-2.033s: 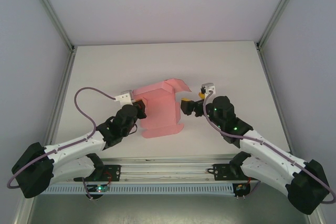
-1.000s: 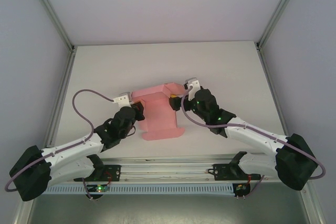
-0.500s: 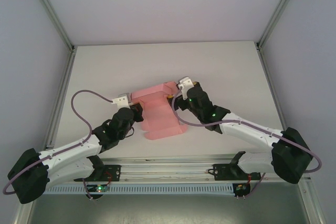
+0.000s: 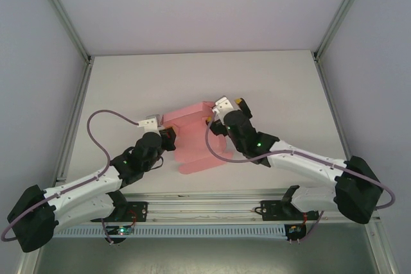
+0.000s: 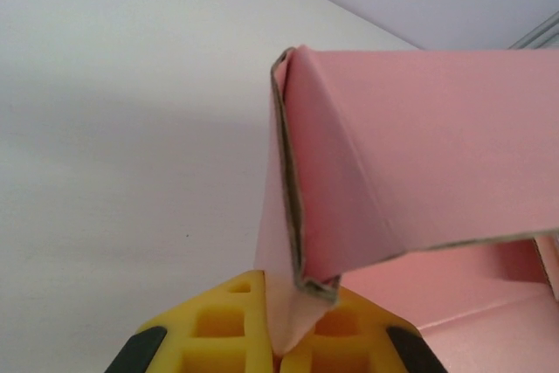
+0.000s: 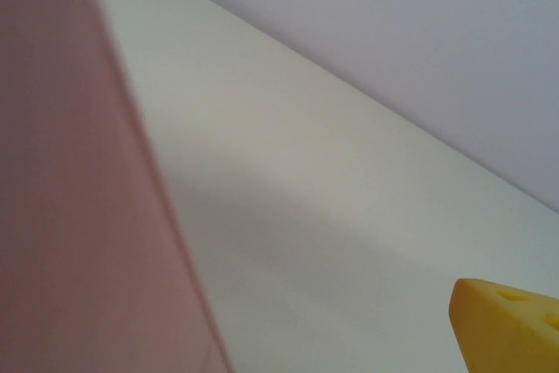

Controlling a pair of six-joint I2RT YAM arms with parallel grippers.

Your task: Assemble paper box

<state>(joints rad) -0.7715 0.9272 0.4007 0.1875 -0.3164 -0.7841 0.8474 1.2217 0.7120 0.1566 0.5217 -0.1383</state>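
**Counter and work.** The white counter (image 4: 128, 81) carries the paper box (image 4: 192, 142) at its middle, between my two arms. It is part-folded pink card. Its long axis runs from the near edge toward the far wall, leaning a little left, with raised panels at the far end and a flat flap nearest the bases.

**Left arm.** The left tool (image 4: 169, 134) meets the box at its left edge. On the left wrist camera the tool (image 5: 284, 342) is clenched on the card: a doubled fold of the paper box (image 5: 419, 155) stands pinched between the yellow pads (image 5: 218, 334), rising upright from them.

**Right arm.** The right tool (image 4: 226, 108) sits at the far right corner of the box, against the raised panel. Its wrist camera shows pink card (image 6: 79, 216) close on the left and one yellow finger (image 6: 511, 325) far to the right with bare counter between, so I read the jaws as spread and gripping nothing.

**Governing relation.** The box wall lies between the open fingers of the right tool, and the left tool anchors the opposite edge. I judge any further folding falls to the right arm, pushing leftward.
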